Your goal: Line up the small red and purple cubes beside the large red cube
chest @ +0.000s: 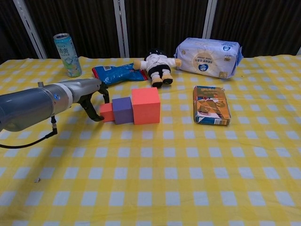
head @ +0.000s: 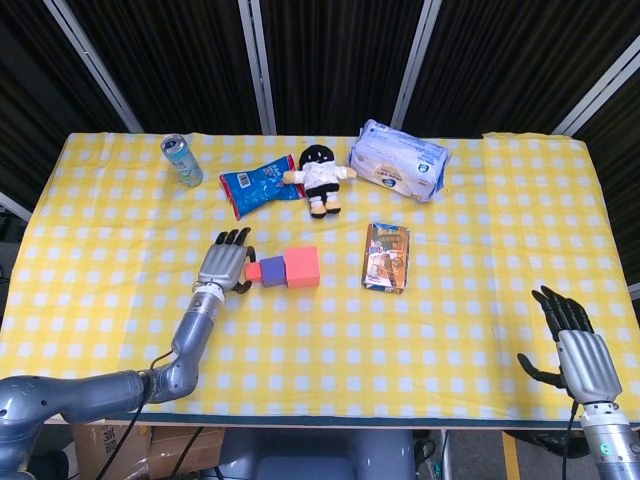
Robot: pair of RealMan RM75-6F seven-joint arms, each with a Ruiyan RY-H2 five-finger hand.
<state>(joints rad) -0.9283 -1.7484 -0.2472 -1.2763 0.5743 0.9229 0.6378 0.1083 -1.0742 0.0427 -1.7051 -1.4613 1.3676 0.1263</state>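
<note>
Three cubes form a touching, slightly skewed row at the table's middle left: the small red cube, the purple cube and the large red cube. My left hand is at the row's left end, open and pressing against the small red cube from the left. My right hand hovers at the table's near right corner with its fingers spread and nothing in it. The chest view does not show it.
At the back stand a drink can, a blue snack bag, a doll and a tissue pack. A small box lies right of the cubes. The yellow checked cloth covers the table.
</note>
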